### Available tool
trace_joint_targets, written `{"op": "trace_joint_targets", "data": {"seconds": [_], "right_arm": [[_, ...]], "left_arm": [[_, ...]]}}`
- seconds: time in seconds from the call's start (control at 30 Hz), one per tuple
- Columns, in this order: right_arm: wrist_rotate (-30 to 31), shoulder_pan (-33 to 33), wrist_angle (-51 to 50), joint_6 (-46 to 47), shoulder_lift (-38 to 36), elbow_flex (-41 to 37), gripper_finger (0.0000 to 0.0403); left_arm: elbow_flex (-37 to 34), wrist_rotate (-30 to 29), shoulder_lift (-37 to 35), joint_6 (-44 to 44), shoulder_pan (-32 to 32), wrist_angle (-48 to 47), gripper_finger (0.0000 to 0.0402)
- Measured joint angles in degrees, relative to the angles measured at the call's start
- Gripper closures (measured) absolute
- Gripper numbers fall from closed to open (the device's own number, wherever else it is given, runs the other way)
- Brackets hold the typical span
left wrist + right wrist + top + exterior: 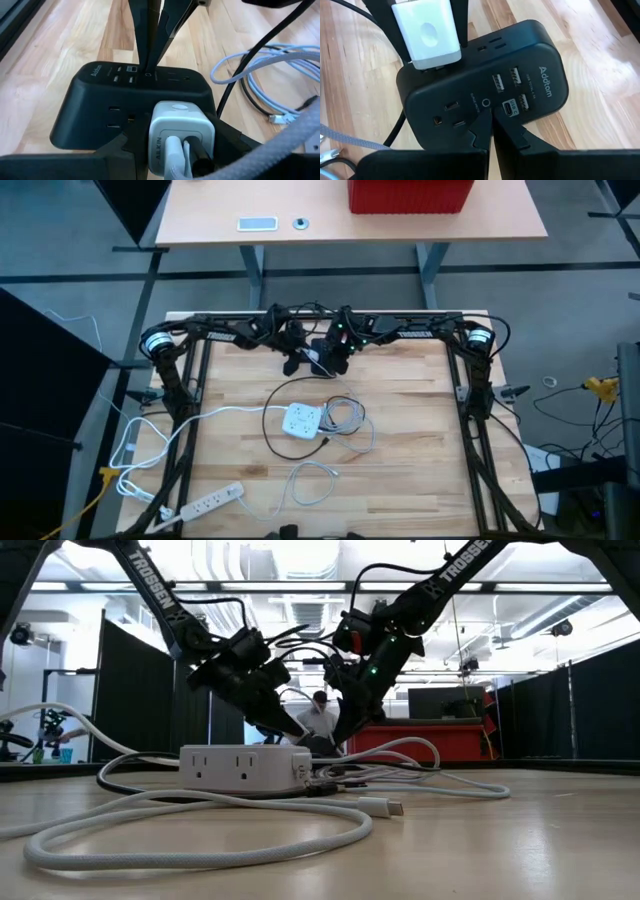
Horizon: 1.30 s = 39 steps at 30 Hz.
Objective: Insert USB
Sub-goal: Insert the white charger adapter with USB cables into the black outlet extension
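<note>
Nearest the table's front edge, on the pale butcher-block tabletop (400, 480), lies a long white power strip (208, 502) with its cord looping off the left side. Next comes a loose white USB cable (312, 480), its plug end (383, 806) lying free on the wood. Mid-table sits a white square outlet cube (301, 420) beside a coil of grey cables (347, 416).

Farther back, both arms meet over a black Addtam power hub (485, 90). The left gripper (170, 150) is clamped on a white wall charger (181, 131) plugged into the hub's side. The right gripper (492, 131) has its fingertips pressed together, holding nothing, tips resting at the hub's USB ports (512, 92).

Beyond the table stand a tan desk (350, 215) carrying a red bin (410, 194), dark partitions, and a person (320, 718) under bright ceiling lights
</note>
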Motion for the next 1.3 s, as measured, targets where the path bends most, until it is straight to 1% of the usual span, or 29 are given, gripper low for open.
{"op": "trace_joint_targets", "data": {"seconds": [0.13, 0.27, 0.4, 0.53, 0.67, 0.8, 0.93, 1.1, 1.23, 1.3], "right_arm": [[-0.1, 0.0, 0.0, 0.2, 0.0, 0.0, 0.0403], [-0.4, 0.0, 0.1, 0.2, 0.0, 0.0, 0.0403], [-0.5, 0.0, 0.1, 0.2, 0.0, 0.0, 0.0403], [-0.9, 0.0, 0.0, 0.2, 0.0, 0.0, 0.0403], [-0.9, 0.0, -0.4, 0.0, -0.1, 0.0, 0.0403], [-0.9, -0.1, -1.6, -0.1, -0.6, 0.4, 0.0403], [0.0, -0.3, -4.0, -2.9, -2.6, 1.5, 0.0403], [-0.6, -0.8, -10.3, -6.6, -4.1, 2.1, 0.0403], [2.8, -1.1, -15.9, -10.2, -4.5, 2.1, 0.0403], [3.8, -1.1, -16.3, -11.6, -4.5, 2.1, 0.0403]], "left_arm": [[-1.8, -0.3, 0.0, -1.2, -0.3, 3.7, 0.0272], [-5.0, -1.9, -0.1, -2.9, -0.8, 9.6, 0.0272], [-8.4, -3.8, 0.0, -6.4, -1.7, 17.0, 0.0272], [-10.3, -7.7, 0.0, -7.7, -3.2, 21.0, 0.0272], [-10.7, -11.0, 0.6, -7.8, -4.8, 23.0, 0.0272], [-10.4, -11.4, 0.7, -7.7, -5.2, 22.7, 0.0272], [-10.9, -12.1, 0.2, -7.8, -5.1, 22.5, 0.0272], [-10.9, -12.0, 0.0, -7.1, -4.8, 21.9, 0.0272], [-11.0, -11.5, -1.1, -6.9, -4.8, 20.3, 0.0272], [-11.0, -11.0, -1.9, -6.6, -4.8, 18.9, 0.0272]]}}
